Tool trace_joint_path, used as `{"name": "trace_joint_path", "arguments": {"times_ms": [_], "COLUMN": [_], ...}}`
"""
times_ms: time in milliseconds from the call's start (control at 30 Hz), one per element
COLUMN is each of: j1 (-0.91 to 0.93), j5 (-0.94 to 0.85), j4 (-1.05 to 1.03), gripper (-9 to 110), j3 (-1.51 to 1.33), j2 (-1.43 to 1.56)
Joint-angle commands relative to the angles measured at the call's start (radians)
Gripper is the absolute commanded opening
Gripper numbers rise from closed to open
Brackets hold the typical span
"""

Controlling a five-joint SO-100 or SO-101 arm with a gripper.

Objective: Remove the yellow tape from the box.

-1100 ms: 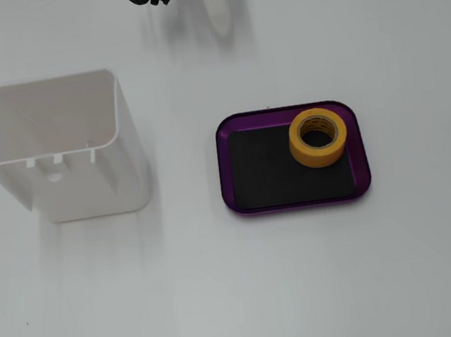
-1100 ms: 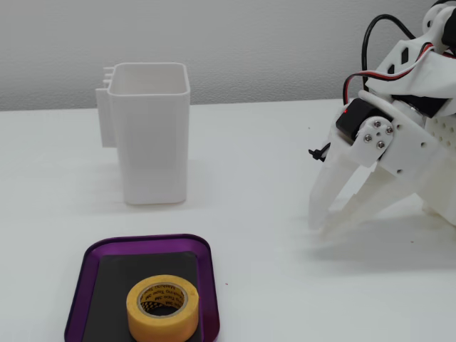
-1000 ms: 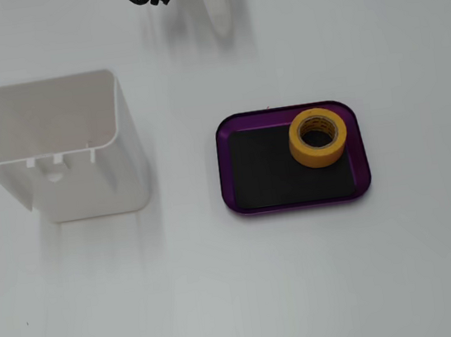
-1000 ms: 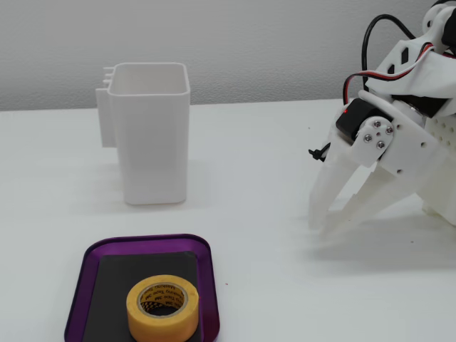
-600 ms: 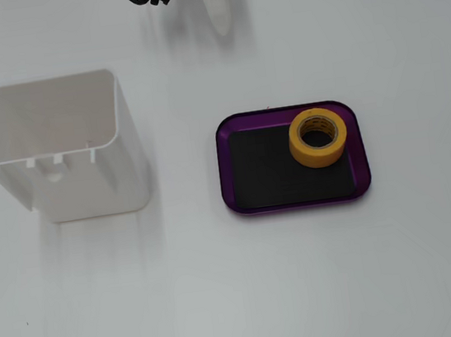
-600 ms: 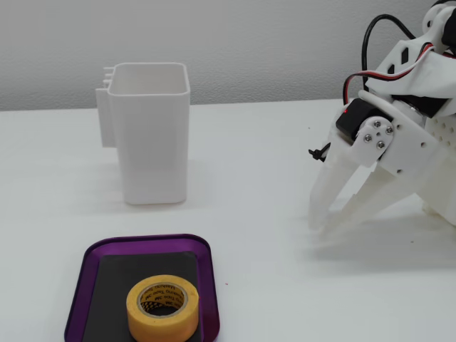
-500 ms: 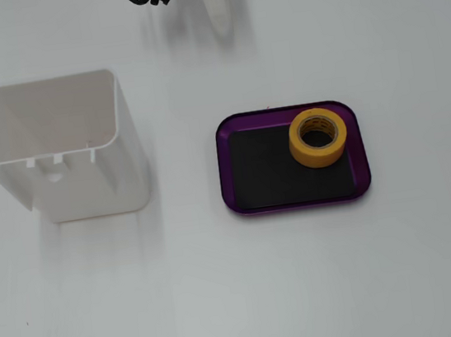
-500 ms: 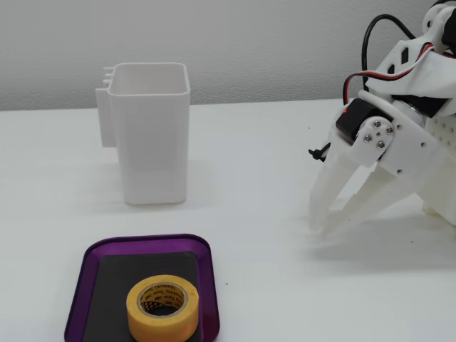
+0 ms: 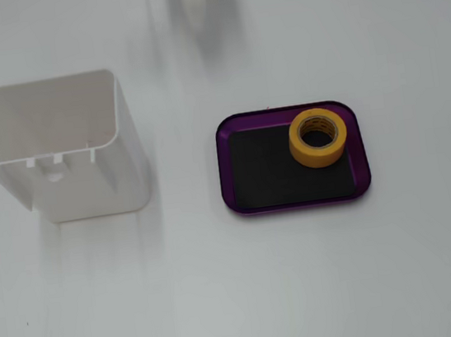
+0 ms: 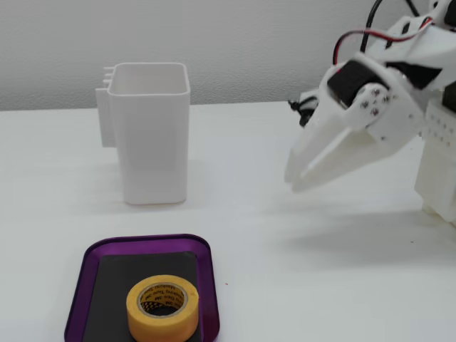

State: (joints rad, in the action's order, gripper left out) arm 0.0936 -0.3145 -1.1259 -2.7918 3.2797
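- Fixed view from above: small roll of yellow-orange tape (image 9: 318,137) lying flat, hole up, in the upper right corner of the shallow purple tray with black inner surface (image 9: 247,207), close against the rim there.
- Same roll (image 10: 162,308) in the lower fixed view, at the near end of the tray (image 10: 78,285), well apart from the white two-finger gripper (image 10: 291,179).
- Likely trouble: with the roll so close to the rim, a finger could land on the purple lip rather than inside the hole, shoving or tipping the light tray.
- Also possible: lifting the tray along with the roll if a finger wedges against the wall.
- Tall white plastic bin (image 10: 153,135) standing beyond the tray in the lower view; could be clipped on a low sweep.
- Arm raised above the white table (image 10: 299,285), wrist pitched down, fingertips aimed down and to the left in that view.
- Fingers close to pressed together, only a thin gap at the tips, pinching nothing.
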Motion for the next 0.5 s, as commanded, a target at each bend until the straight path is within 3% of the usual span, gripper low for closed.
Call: {"name": "trace_joint_path", "arguments": {"times_ms": [0, 300, 467], "j1": [-0.061, -0.305, -0.333], "j5": [-0.066, -0.063, 0.046], "j4": [-0.054, -0.095, -0.098], "gripper": [3, 11, 11], "j3": [0.19, 0.704, 1.009], "j2": [-0.218, -0.999, -1.348]}}
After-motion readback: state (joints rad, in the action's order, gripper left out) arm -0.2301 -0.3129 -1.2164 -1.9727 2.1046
